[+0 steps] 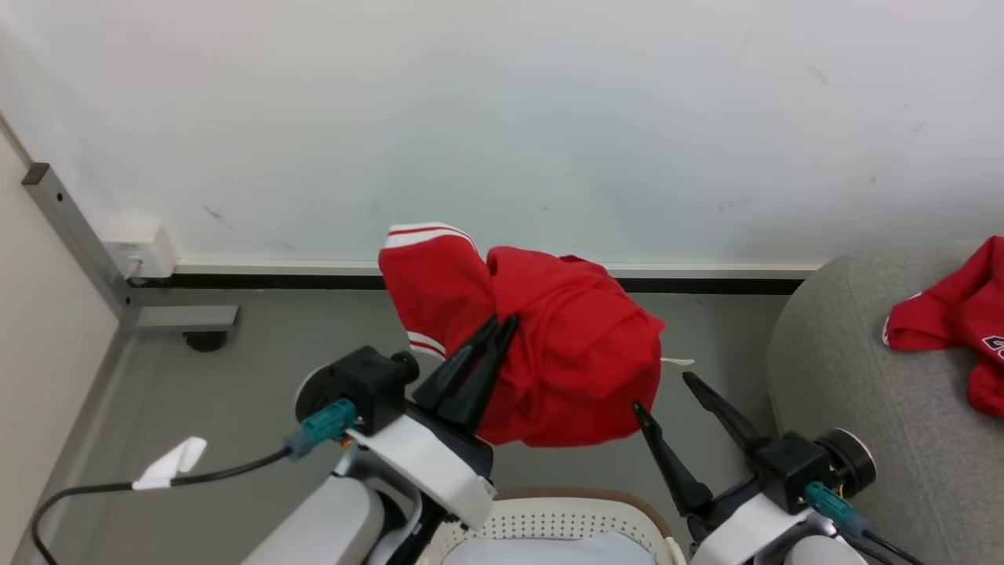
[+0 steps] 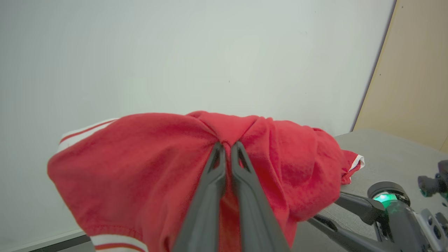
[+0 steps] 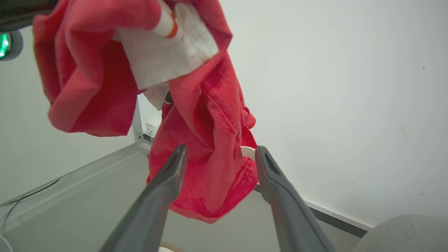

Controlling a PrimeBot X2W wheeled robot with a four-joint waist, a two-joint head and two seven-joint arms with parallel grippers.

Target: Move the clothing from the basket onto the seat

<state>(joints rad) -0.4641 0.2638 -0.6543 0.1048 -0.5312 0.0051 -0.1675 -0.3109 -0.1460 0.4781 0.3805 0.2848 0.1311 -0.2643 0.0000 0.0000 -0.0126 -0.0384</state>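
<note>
A red garment with white striped panels (image 1: 565, 345) hangs in the air above the basket (image 1: 549, 518), pinched by my left gripper (image 1: 506, 322), which is shut on its fabric (image 2: 175, 164). My right gripper (image 1: 665, 392) stands open just right of the hanging cloth; in the right wrist view the lower folds (image 3: 210, 157) hang beyond the spread fingers (image 3: 171, 175), and whether they touch I cannot tell. A second red garment with navy lettering (image 1: 957, 322) lies on the grey seat (image 1: 863, 377) at the right. The basket's brown rim and white liner show at the bottom edge.
A white wall (image 1: 502, 118) with a dark baseboard stands close behind. A grey metal post and foot with a caster (image 1: 180, 318) sit at the left. A black cable with a white tag (image 1: 169, 463) trails over the grey floor.
</note>
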